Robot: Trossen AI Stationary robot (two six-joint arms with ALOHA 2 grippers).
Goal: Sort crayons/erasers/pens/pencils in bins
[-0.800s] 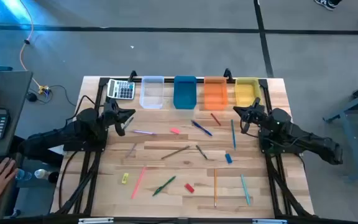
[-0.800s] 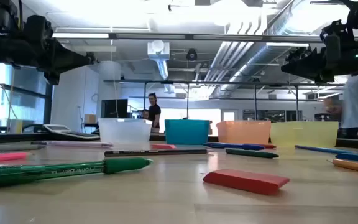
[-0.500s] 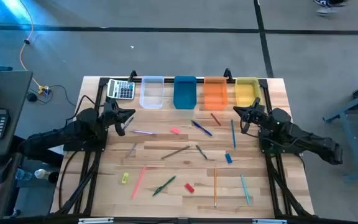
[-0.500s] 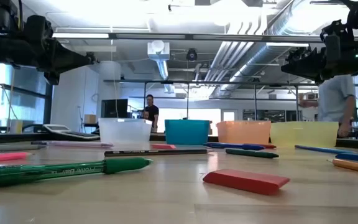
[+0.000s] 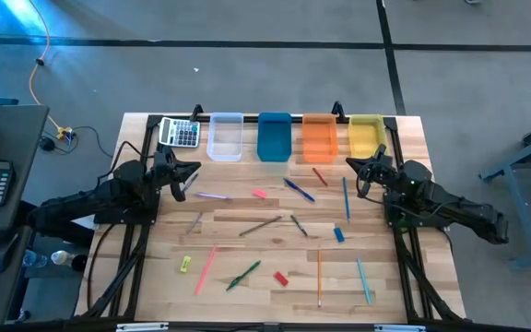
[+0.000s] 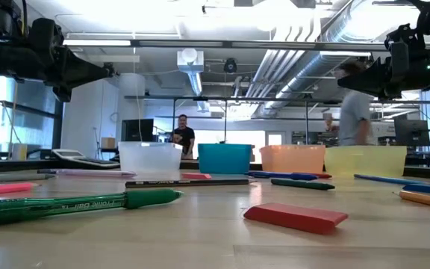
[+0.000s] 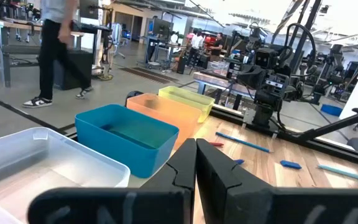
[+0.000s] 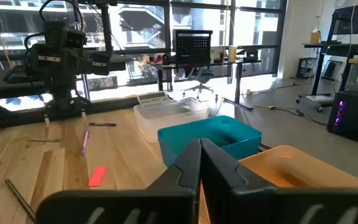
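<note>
- Low view, nearest the lens: a red eraser lies flat on the wooden table; just left of it a green pen lies lengthwise; a pink stick lies at the left edge, an orange stick at the right edge
- High view, near part of the table: the same red eraser lies just beside the green pen; a yellow eraser lies toward the left side, apart from the bins; a teal stick lies toward the right
- Middle of the table: a blue eraser lies right of centre; a pink eraser lies nearer the bins; a dark pencil and other sticks lie scattered between them
- Left gripper hangs above the table's left side, fingers pressed together on nothing; the left wrist view shows the two dark fingers meeting with no gap
- Right gripper hangs above the right side, near the yellow bin, fingers likewise closed and empty; in the right wrist view the fingers touch
- Far edge: the bins stand side by side in one row, clear bin, blue bin, orange bin, then the yellow one; none of the erasers lies in a bin
- A grey calculator lies just left of the clear bin
- Beyond the table, in the low view: one person stands far back; another person stands behind the orange and yellow bins
</note>
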